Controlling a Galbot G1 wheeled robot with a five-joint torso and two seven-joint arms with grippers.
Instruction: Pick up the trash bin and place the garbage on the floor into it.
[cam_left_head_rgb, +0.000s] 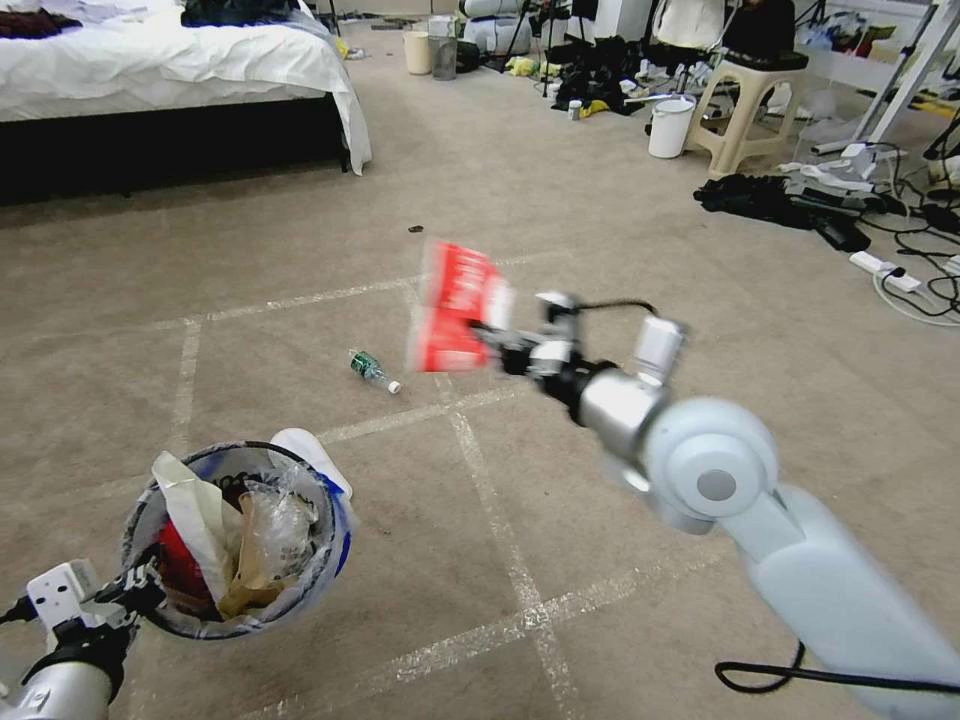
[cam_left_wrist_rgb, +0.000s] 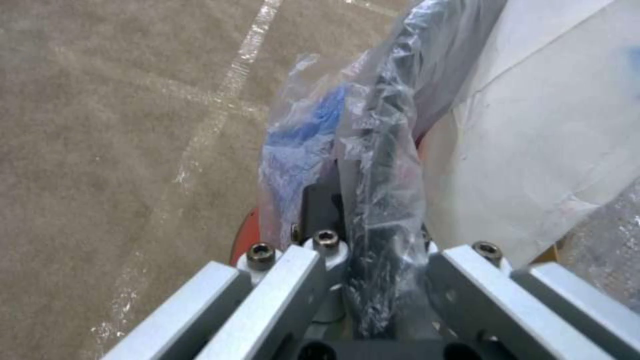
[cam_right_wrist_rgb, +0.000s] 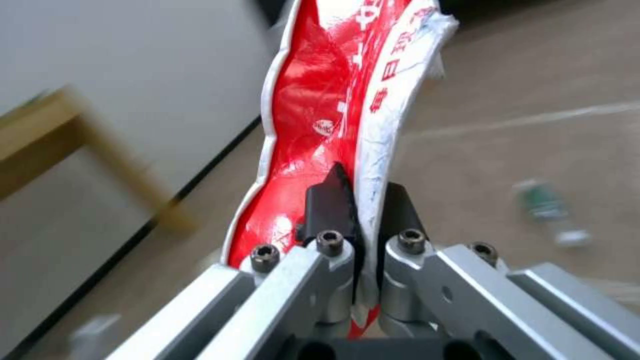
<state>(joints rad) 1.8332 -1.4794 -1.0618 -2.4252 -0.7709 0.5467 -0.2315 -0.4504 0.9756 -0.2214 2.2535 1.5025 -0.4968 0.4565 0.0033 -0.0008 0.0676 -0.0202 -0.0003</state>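
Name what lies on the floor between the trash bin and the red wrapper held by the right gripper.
In the head view, a small green-labelled bottle lies on the taped carpet between the trash bin and the red wrapper in the right gripper.

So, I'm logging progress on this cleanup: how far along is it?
Done: the left gripper has the trash bin by its rim, and the bin holds white paper and a tan bag. In hand: the right gripper is shut on a red wrapper, up in the air and not over the bin. Left: a green-labelled bottle lies on the carpet.
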